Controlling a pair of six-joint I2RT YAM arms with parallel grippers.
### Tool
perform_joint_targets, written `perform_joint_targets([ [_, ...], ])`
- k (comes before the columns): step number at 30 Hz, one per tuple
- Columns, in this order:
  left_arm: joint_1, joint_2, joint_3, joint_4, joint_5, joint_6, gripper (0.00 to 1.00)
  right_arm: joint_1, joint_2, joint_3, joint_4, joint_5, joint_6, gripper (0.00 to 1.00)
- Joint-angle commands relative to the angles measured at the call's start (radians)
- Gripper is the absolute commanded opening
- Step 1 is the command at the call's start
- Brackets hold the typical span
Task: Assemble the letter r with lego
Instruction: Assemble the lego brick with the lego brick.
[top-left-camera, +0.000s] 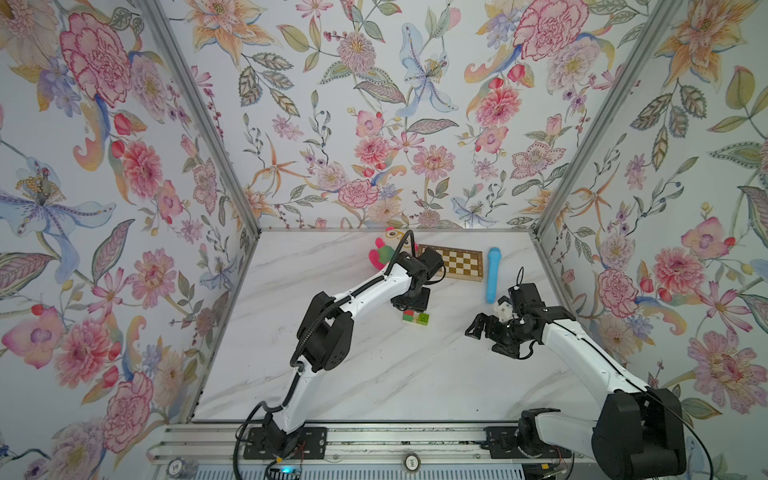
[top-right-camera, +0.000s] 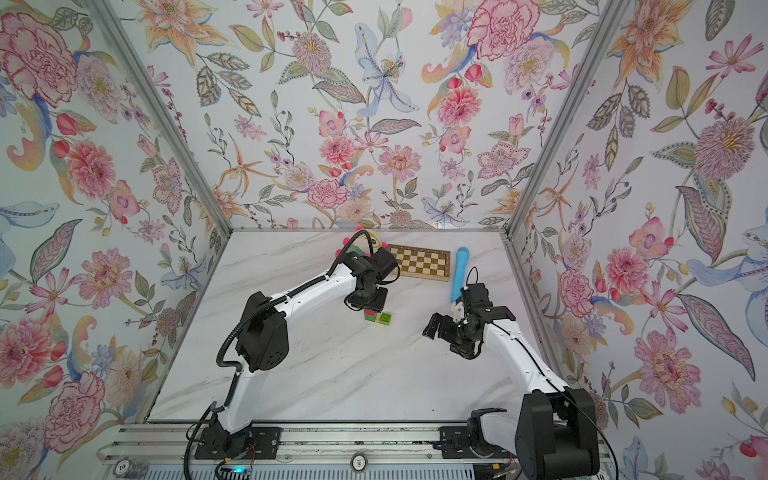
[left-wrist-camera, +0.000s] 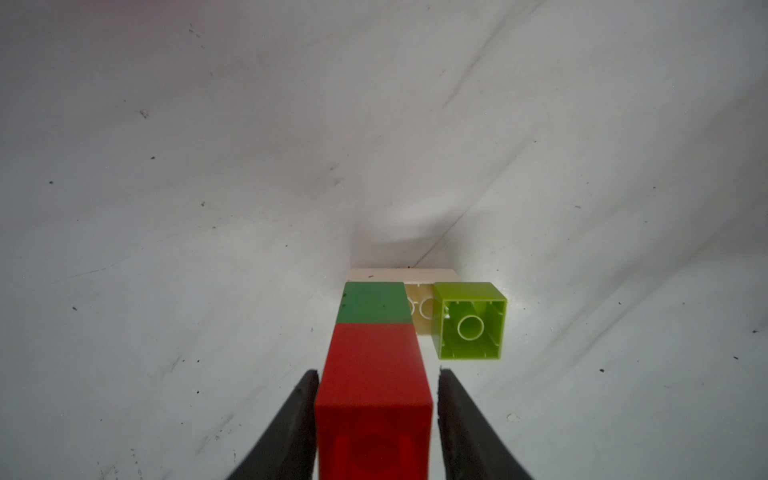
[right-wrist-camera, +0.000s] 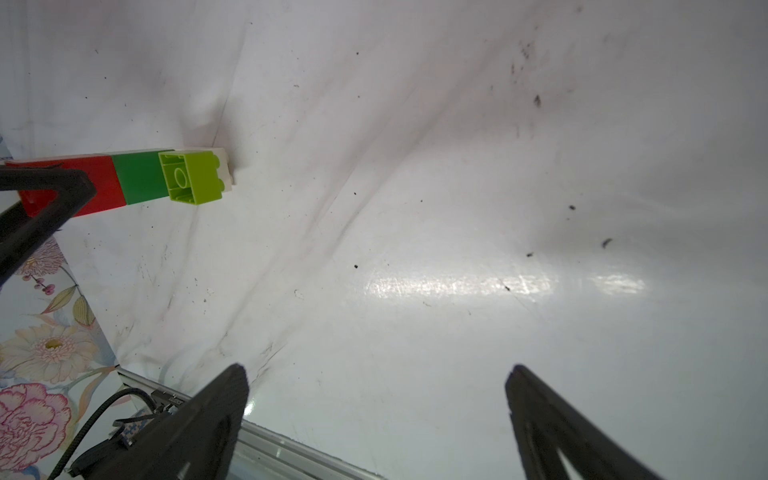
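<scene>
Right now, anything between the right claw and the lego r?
Nothing visible. Bare white marble tabletop lies between the open right claw and the joined cream, dark green, red and lime plastic brick letter r. The left claw straddles its red end.

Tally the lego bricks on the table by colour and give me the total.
red brick: 1
dark green brick: 1
lime green brick: 1
cream-white brick: 1
Total: 4

Red brick (left-wrist-camera: 374, 374); dark green brick (left-wrist-camera: 372, 307); lime brick (left-wrist-camera: 471, 320); cream brick (left-wrist-camera: 399, 274); brown-and-cream chequered chessboard (top-left-camera: 455, 262).
</scene>
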Motion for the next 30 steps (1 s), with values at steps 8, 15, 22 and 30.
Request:
perform_joint_targets([
  [8, 0.011, 0.087, 0.269, -0.182, -0.007, 0.071, 0.51, 0.002, -0.061, -0.005, -0.028, 0.002, -0.005, 0.99],
  [15, 0.045, 0.143, 0.365, -0.319, -0.007, 0.171, 0.51, 0.000, -0.076, 0.001, -0.051, 0.020, -0.016, 0.99],
  [22, 0.101, 0.037, 0.279, -0.251, -0.127, 0.086, 0.52, -0.001, -0.056, 0.044, -0.035, 0.047, -0.051, 0.99],
  [30, 0.175, -0.093, -0.023, 0.010, -0.027, 0.000, 0.49, 0.045, 0.102, 0.190, -0.009, 0.016, -0.060, 0.93],
])
